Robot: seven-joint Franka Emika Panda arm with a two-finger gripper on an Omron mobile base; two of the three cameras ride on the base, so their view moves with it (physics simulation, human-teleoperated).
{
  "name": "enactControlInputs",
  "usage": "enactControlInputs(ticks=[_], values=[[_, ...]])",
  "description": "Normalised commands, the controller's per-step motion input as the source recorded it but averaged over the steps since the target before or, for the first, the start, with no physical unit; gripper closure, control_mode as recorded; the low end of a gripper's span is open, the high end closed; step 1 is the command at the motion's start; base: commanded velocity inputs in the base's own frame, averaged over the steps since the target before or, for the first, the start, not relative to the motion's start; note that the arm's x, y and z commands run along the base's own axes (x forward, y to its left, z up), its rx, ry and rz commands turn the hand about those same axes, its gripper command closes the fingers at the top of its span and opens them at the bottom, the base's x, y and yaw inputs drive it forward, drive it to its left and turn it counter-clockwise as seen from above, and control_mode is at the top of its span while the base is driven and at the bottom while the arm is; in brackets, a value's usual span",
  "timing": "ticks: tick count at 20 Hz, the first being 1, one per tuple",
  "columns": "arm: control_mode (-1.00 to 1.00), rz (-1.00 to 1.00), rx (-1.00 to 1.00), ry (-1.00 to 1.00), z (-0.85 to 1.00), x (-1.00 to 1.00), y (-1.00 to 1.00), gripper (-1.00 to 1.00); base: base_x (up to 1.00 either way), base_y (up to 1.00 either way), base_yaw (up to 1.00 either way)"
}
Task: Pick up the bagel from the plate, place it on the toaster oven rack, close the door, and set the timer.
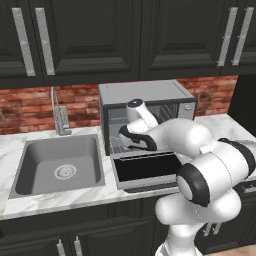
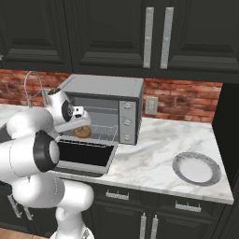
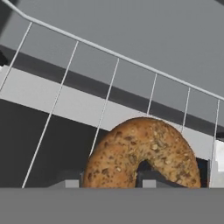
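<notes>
The bagel [image 2: 82, 131] sits at the front of the toaster oven rack [image 2: 101, 127], inside the toaster oven [image 2: 105, 109]. The gripper [image 2: 79, 122] is right at it. In the hand view the bagel [image 3: 142, 154] fills the bottom centre over the rack wires [image 3: 105, 111]; the jaws straddle one side of the ring, one of them in the hole, but whether they are pinching it or have let go, cannot tell.

Risks, judged from here:
- Bagel is near the rack's front edge; pulling the hand back could drag it off onto the open door [image 2: 84, 156].
- If it is not fully resting on the wires, release could tip it between them.
- The door lies flat under the arm [image 1: 170, 135]; a low retreat could clip it.

View differences: the left base view has the arm blocking the cavity, but shows the sink [image 1: 60, 167] and the door [image 1: 145, 167] glass. The right base view shows the bagel on the rack, the control knobs [image 2: 126, 122] for the timer, and the bare plate [image 2: 196, 168] well apart on the bench [image 2: 154, 158]. The hand view gives the seeded crust and wire spacing.
</notes>
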Motion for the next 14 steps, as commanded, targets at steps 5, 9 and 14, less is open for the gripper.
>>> enactControlInputs(ticks=[5, 9, 14], values=[[-1.00, 0.01, 0.03, 0.00, -0.28, 0.24, 0.02, 1.00, 0.00, 0.00, 0.00], [-1.00, 0.01, 0.03, 0.00, -0.19, 0.10, 0.00, 1.00, 0.00, 0.00, 0.00], [-1.00, 0.00, 0.01, 0.00, -0.13, 0.00, 0.09, -1.00, 0.00, 0.00, 0.00]])
